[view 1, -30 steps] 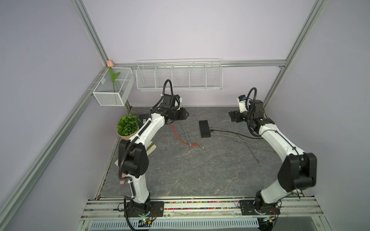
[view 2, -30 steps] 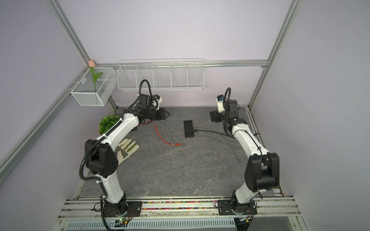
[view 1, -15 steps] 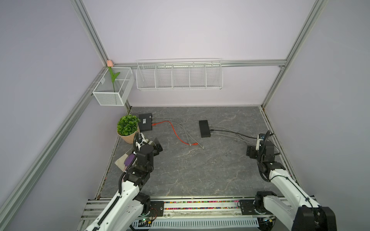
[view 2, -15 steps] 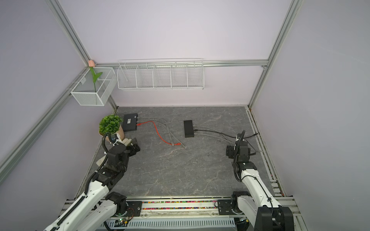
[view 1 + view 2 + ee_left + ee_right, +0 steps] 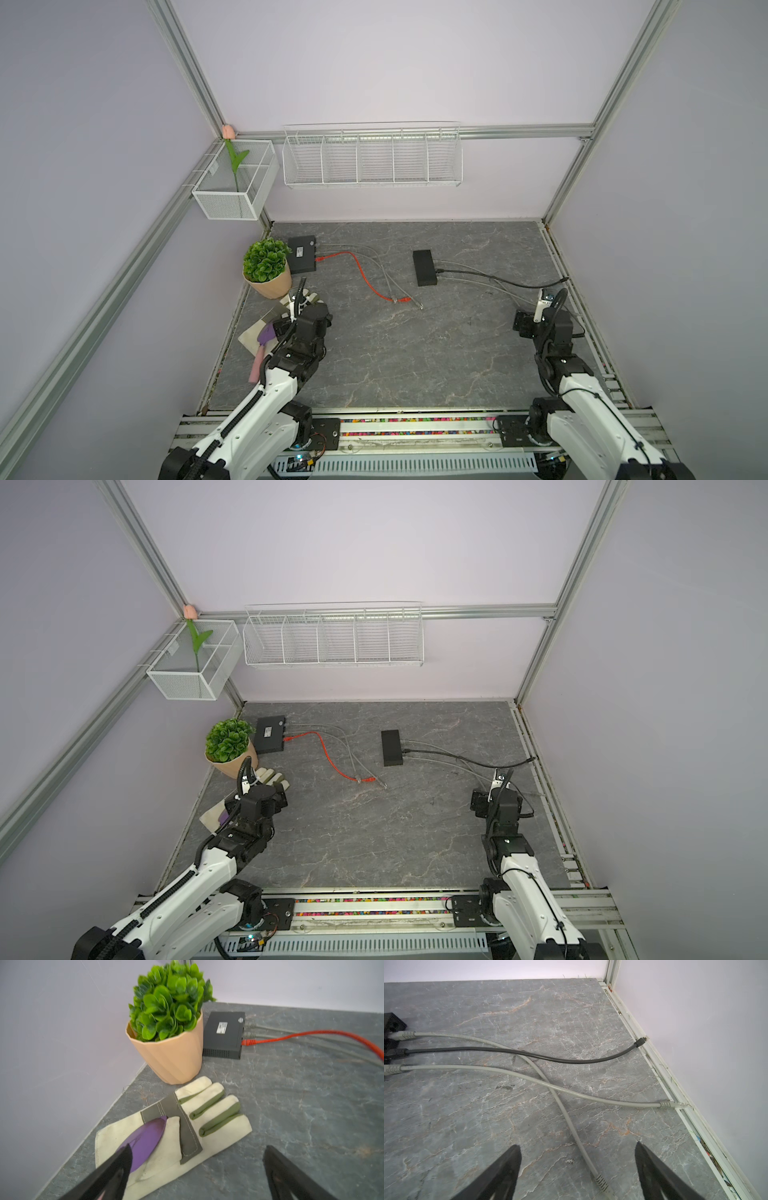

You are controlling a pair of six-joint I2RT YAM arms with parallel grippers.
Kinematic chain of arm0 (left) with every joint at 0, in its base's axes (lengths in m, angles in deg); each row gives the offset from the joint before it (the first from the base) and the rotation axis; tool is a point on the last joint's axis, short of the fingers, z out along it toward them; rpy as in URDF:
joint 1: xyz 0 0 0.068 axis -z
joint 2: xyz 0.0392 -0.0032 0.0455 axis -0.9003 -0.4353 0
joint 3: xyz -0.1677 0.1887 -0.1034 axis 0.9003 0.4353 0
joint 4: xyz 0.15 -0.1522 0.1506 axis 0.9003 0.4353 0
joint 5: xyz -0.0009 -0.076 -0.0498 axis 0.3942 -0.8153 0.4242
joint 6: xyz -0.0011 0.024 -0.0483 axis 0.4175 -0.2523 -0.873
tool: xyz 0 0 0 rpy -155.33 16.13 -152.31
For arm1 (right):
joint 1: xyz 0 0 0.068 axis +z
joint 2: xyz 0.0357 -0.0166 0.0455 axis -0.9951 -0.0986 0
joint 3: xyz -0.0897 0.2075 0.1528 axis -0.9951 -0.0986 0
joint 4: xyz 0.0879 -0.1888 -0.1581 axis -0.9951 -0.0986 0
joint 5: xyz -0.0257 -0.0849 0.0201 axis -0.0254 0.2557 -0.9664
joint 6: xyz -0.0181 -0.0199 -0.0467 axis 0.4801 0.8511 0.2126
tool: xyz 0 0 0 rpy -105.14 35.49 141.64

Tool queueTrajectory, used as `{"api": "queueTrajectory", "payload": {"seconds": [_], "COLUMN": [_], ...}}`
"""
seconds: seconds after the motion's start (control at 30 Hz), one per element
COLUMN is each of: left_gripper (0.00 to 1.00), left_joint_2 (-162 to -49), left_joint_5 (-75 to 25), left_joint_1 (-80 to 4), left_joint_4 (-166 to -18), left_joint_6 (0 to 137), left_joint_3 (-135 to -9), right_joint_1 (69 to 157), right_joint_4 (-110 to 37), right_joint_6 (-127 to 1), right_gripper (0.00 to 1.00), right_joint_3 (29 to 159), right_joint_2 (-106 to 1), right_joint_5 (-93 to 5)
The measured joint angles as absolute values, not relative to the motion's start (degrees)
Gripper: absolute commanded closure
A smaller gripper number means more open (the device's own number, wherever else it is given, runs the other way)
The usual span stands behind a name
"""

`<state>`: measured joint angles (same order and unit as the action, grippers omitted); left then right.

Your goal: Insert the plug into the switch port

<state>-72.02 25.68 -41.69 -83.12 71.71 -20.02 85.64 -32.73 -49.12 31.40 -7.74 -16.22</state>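
Left gripper and right gripper are hanging wide apart, empty — the red plug is sitting in the switch by the plant; insertion is looking done, leaving only a seating check.

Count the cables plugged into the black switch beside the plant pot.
3, in one face of the switch: a grey plug nearest the back wall, a second grey plug, the red plug farthest from it. Other faces in view have none.

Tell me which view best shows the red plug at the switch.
Left wrist view: the red plug is large and sharp against the switch. Both top views show only a tiny red speck; the right wrist view lacks it.
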Motion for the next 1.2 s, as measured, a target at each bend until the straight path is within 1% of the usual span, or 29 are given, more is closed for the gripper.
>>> {"api": "queueTrajectory", "payload": {"seconds": [0.1,0.23,0.43,0.57,0.73,1.03,1.2], "left_gripper": [0.02,0.02,0.02,0.02,0.02,0.01,0.01], "left_joint_2": [-72.8,-73.7,-74.9,-78.4,-83.8,-95.4,-96.6], "left_joint_5": [25.2,24.6,24.3,24.1,21.0,16.4,13.4], "left_joint_1": [-41.7,-41.7,-41.9,-42.6,-45.7,-49.5,-51.8], "left_joint_4": [-83.8,-85.6,-94.0,-101.0,-110.9,-127.0,-128.0], "left_joint_6": [72.5,73.7,76.5,78.4,79.2,79.5,79.3], "left_joint_3": [-19.2,-19.2,-17.4,-16.5,-15.9,-16.0,-17.2], "right_joint_1": [85.6,85.6,85.6,85.6,85.6,85.7,86.0], "right_joint_4": [-32.7,-30.4,-21.8,-15.2,-7.2,4.6,9.4], "right_joint_6": [-49.1,-49.1,-48.0,-47.3,-46.5,-46.0,-45.6], "right_gripper": [0.11,0.11,0.11,0.11,0.11,0.11,0.11], "right_joint_3": [30.7,30.7,30.8,31.5,34.7,38.7,37.8], "right_joint_2": [-5.7,-7.7,-17.9,-26.1,-35.5,-47.5,-51.1], "right_joint_5": [-16.2,-16.2,-16.3,-17.3,-18.1,-19.1,-18.5]}}
